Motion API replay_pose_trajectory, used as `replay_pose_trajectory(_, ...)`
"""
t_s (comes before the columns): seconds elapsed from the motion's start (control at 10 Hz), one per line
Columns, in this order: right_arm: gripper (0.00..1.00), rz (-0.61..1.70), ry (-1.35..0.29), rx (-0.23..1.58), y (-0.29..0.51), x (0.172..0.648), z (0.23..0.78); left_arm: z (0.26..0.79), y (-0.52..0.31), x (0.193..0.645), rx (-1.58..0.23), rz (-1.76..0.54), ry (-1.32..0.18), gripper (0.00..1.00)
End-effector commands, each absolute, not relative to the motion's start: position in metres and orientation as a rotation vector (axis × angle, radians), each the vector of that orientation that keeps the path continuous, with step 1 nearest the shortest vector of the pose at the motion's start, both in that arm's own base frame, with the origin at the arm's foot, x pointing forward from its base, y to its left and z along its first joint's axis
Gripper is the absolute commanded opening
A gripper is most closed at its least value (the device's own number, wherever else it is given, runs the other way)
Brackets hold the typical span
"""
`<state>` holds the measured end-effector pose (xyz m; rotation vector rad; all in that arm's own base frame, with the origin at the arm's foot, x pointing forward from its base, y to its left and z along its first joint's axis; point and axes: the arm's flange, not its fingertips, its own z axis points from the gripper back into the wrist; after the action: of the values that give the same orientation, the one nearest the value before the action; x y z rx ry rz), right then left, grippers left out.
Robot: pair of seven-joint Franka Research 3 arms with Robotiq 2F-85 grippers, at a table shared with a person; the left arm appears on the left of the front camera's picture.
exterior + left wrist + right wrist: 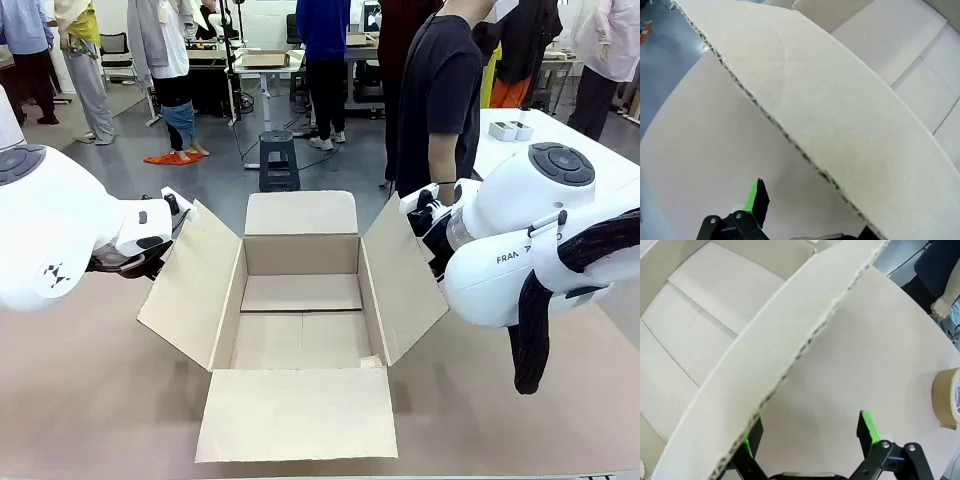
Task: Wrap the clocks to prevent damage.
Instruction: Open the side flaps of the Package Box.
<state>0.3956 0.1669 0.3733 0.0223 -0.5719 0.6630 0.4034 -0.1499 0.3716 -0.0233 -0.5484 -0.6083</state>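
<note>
On table, cardboard box, flaps spread open

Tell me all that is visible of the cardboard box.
The box is plain brown corrugated cardboard, upright on the table, empty, with all four flaps spread outward. Two inner flaps meet at a seam on its floor. The open jaws of the left gripper and right gripper are partly behind the side flaps; contact is unclear.

One cardboard box, one tape roll, two end effectors: left, right
</note>
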Motion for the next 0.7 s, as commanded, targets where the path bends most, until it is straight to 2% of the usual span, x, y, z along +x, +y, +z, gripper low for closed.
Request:
replay_pose_trajectory(0.0,1.0,0.663,-0.573,0.022,0.1671,0.3955,0.3734,0.3716,-0.15,0.4034,-0.023,-0.608,-0.549,1.0)
replay_pose_trajectory(0.6,1.0,0.663,-0.573,0.022,0.1671,0.3955,0.3734,0.3716,-0.15,0.4034,-0.023,-0.608,-0.549,1.0)
